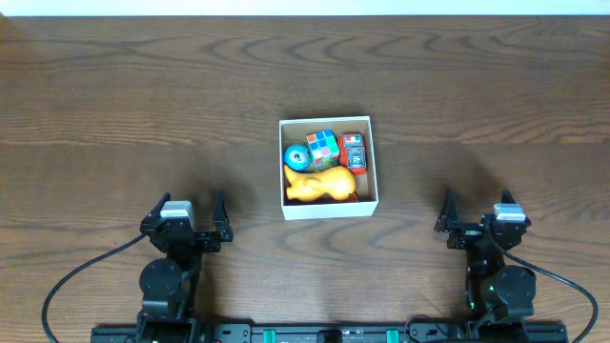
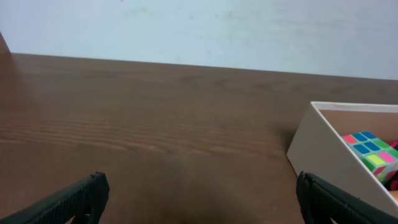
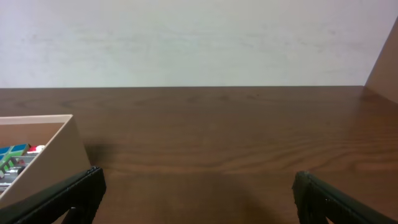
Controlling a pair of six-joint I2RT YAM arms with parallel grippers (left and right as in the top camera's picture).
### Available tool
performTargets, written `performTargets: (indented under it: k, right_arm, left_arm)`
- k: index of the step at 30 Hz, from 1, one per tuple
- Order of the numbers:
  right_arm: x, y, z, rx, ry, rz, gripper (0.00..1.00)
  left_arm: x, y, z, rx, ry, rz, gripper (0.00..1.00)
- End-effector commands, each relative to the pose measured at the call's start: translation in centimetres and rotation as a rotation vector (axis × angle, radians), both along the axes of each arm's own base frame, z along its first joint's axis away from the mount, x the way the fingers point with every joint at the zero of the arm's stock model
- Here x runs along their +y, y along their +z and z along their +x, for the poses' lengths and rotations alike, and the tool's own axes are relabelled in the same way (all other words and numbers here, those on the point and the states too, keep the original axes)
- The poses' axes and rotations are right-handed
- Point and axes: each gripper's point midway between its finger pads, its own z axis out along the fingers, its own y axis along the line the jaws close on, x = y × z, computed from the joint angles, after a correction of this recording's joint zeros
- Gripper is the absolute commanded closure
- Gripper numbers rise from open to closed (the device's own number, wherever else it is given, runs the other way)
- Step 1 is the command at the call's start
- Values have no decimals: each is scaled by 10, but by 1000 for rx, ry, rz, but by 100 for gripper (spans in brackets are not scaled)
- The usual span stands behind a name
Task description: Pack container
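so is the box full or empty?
Full. The box holds a colour cube, yellow toy, red toy and blue round toy, covering nearly all its floor.

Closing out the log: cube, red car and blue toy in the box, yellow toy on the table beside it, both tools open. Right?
No. Overhead view shows the yellow toy inside the box too, by its near wall, with the cube, red car and blue toy. The left tool and right tool are open.
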Motion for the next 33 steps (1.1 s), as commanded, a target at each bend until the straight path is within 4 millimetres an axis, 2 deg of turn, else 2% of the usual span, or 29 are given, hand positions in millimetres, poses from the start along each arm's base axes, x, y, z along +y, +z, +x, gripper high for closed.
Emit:
performTargets:
  k: [1, 11, 23, 33]
  right_arm:
    - [-2, 0, 0, 0, -5, -14, 1]
    - [-2, 0, 0, 0, -5, -14, 1]
    - [-2, 0, 0, 0, -5, -14, 1]
    - [-2, 0, 0, 0, -5, -14, 1]
  left_arm:
    - [0, -23, -2, 77, 4, -8, 2]
    - [0, -33, -2, 124, 4, -4, 2]
    - [1, -34, -2, 126, 3, 20, 2]
    - [0, -2, -3, -15, -2, 6, 2]
